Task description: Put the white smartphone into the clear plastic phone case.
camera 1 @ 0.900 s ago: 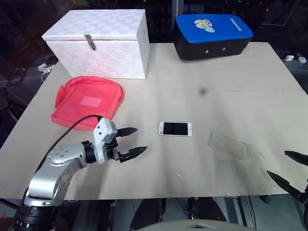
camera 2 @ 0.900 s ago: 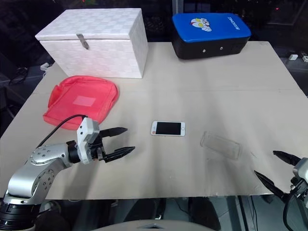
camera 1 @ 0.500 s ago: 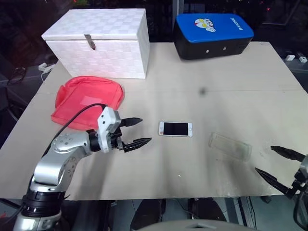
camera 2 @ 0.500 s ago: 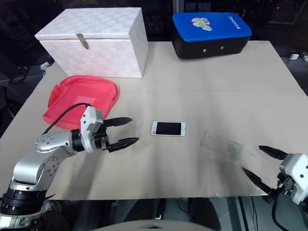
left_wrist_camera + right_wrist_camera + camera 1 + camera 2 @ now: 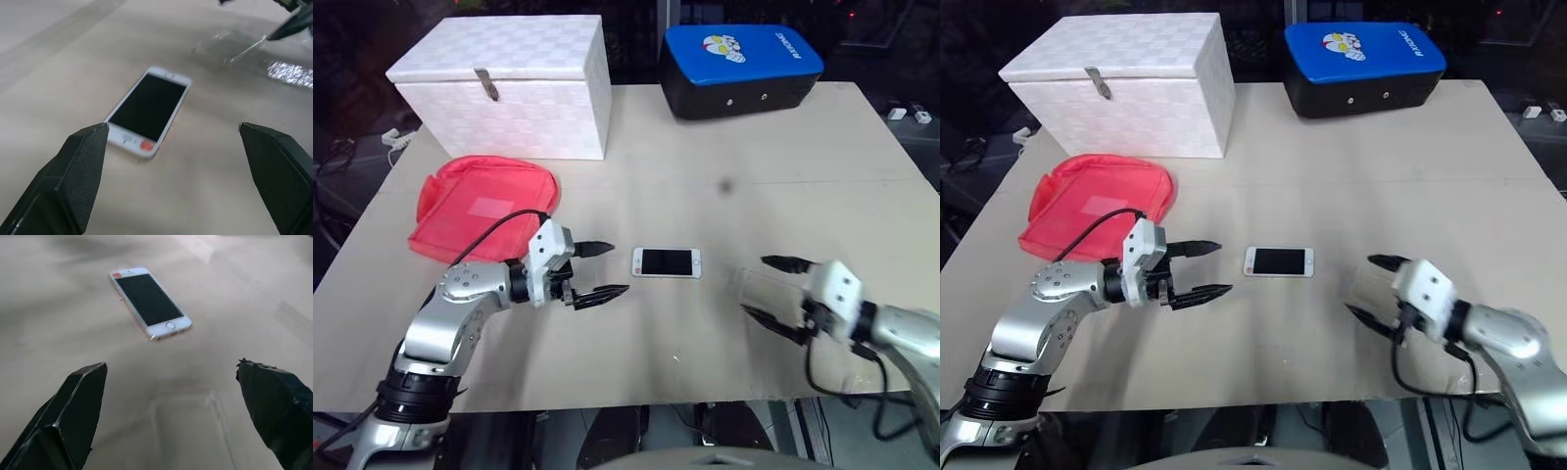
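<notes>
White and face-up, the white smartphone (image 5: 667, 262) lies flat at mid-frame, free on every side for a grasp. Right of it lies the clear plastic phone case (image 5: 188, 428), hollow up, seemingly ready to receive it. Left gripper (image 5: 597, 270), left of centre, gapes wide toward the phone, touching nothing. Right gripper (image 5: 775, 289), lower right, spreads wide over the case, holding nothing.
</notes>
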